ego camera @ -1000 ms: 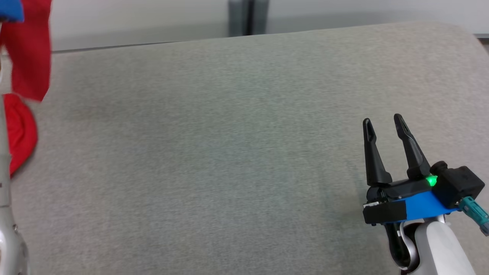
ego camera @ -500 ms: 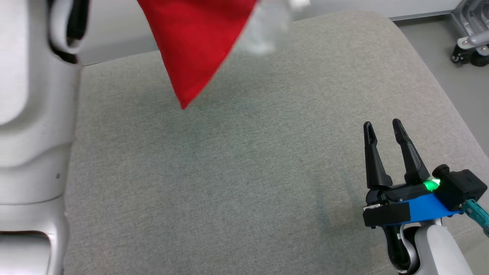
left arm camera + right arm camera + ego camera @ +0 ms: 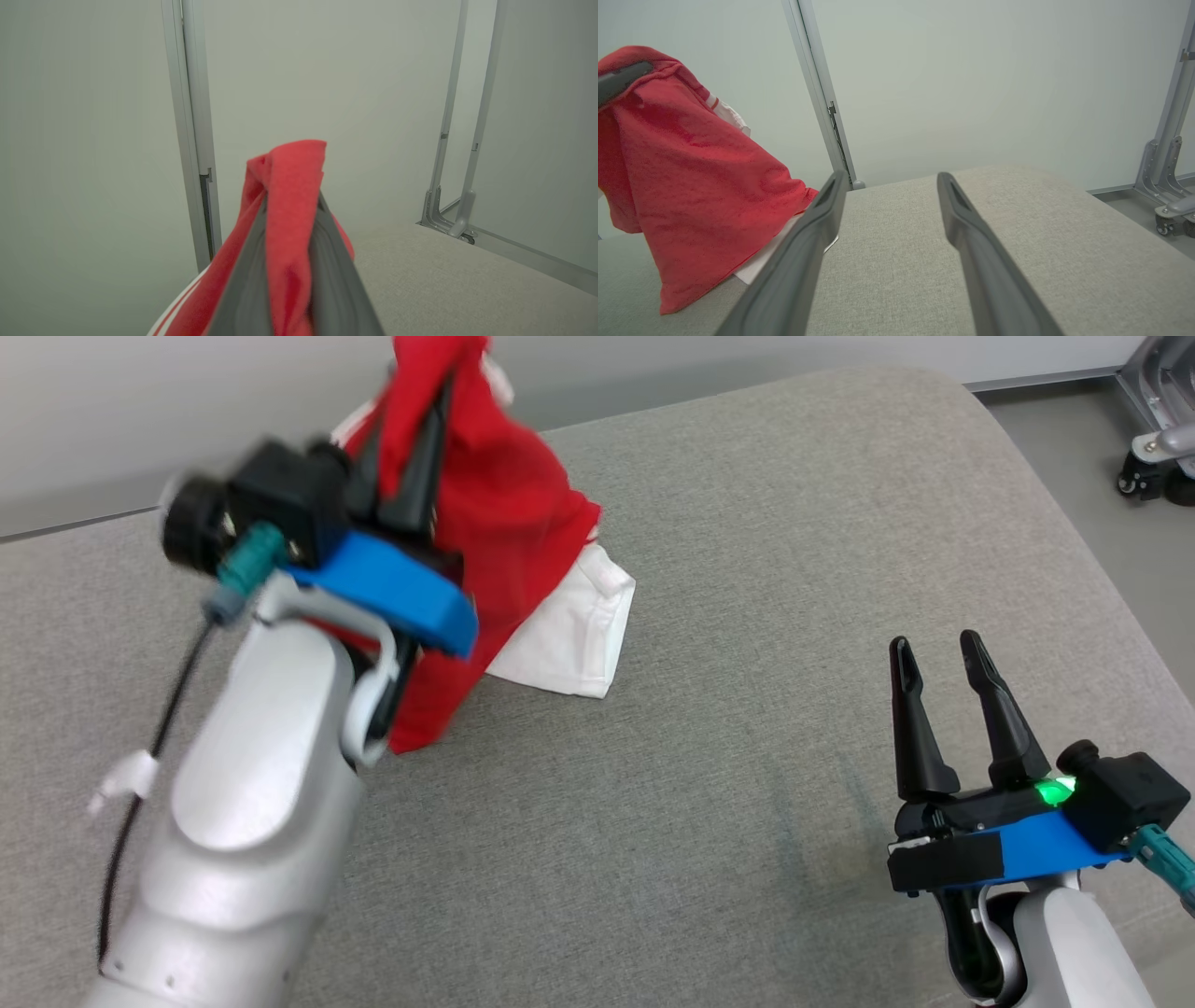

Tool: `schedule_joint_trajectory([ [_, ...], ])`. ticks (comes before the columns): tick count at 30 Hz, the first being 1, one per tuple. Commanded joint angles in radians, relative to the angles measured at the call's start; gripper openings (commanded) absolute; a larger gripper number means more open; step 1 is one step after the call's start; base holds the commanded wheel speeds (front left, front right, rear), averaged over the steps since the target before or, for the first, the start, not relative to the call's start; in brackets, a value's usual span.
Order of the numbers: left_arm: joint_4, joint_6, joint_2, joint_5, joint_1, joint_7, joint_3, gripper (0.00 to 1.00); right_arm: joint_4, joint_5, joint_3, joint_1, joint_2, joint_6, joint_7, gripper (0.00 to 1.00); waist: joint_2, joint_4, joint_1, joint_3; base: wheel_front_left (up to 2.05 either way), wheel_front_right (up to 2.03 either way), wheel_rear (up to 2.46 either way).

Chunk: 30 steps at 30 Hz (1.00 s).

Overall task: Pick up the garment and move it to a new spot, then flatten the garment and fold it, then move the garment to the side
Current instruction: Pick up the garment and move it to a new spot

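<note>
The garment is red with a white part and hangs from my left gripper, its lower end resting on the grey padded table. The left gripper is shut on a bunched fold of the red cloth, which sticks out past the fingers. In the right wrist view the garment drapes down at the left. My right gripper stands open at the lower right, above the table with nothing between its fingers, well apart from the garment.
The table's rounded far right corner drops to a grey floor, where a wheeled metal base stands. A pale wall with a metal upright lies behind the table. Bare table surface stretches between the garment and my right gripper.
The head camera has swung, so the picture shifted. My left arm has come in from the left with the garment, lowering it until its bottom touches the table. The right gripper has moved a little.
</note>
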Motion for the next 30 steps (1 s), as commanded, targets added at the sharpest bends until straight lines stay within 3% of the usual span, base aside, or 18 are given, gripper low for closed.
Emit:
schedule_joint_trajectory([
  [1, 0.007, 0.004, -0.003, -0.004, 0.019, -0.010, -0.003, 0.00, 0.003, -0.005, 0.000, 0.001, 0.000, 0.000, -0.003, 1.00, 0.0000, 0.005, -0.0001, 0.001, 0.00, 0.00, 0.00],
  [14, 0.230, -0.012, -0.069, -0.016, 0.263, -0.077, -0.124, 0.00, 0.032, -0.021, 0.013, 0.009, 0.000, 0.000, -0.004, 1.00, 0.0000, 0.051, -0.0001, -0.018, 0.00, 0.00, 0.00],
  [15, 0.243, -0.013, -0.073, -0.022, 0.269, -0.078, -0.132, 0.04, 0.034, -0.022, 0.013, 0.011, 0.000, 0.000, -0.003, 1.00, 0.0000, 0.055, -0.0001, -0.020, 0.00, 0.00, 0.00],
  [16, 0.253, -0.014, -0.079, -0.022, 0.271, -0.081, -0.138, 0.39, 0.036, -0.025, 0.013, 0.013, 0.000, 0.000, -0.003, 1.00, 0.0000, 0.060, -0.0001, -0.024, 0.00, 0.00, 0.00],
  [17, 0.259, -0.012, -0.082, -0.015, 0.270, -0.086, -0.142, 1.00, 0.038, -0.026, 0.014, 0.015, 0.000, 0.000, -0.003, 1.00, 0.0000, 0.065, -0.0001, -0.027, 0.00, 0.00, 0.00],
  [21, 0.218, 0.008, -0.091, 0.022, 0.258, -0.094, -0.143, 1.00, 0.044, -0.030, 0.022, 0.022, 0.000, 0.000, -0.003, 1.00, 0.0000, 0.085, -0.0001, -0.048, 0.00, 0.00, 0.00],
  [30, -0.062, 0.063, -0.061, 0.092, 0.376, -0.093, 0.014, 1.00, 0.047, -0.039, 0.017, 0.046, 0.000, 0.000, -0.004, 1.00, 0.0000, 0.150, -0.0001, -0.093, 0.00, 0.00, 0.00],
])
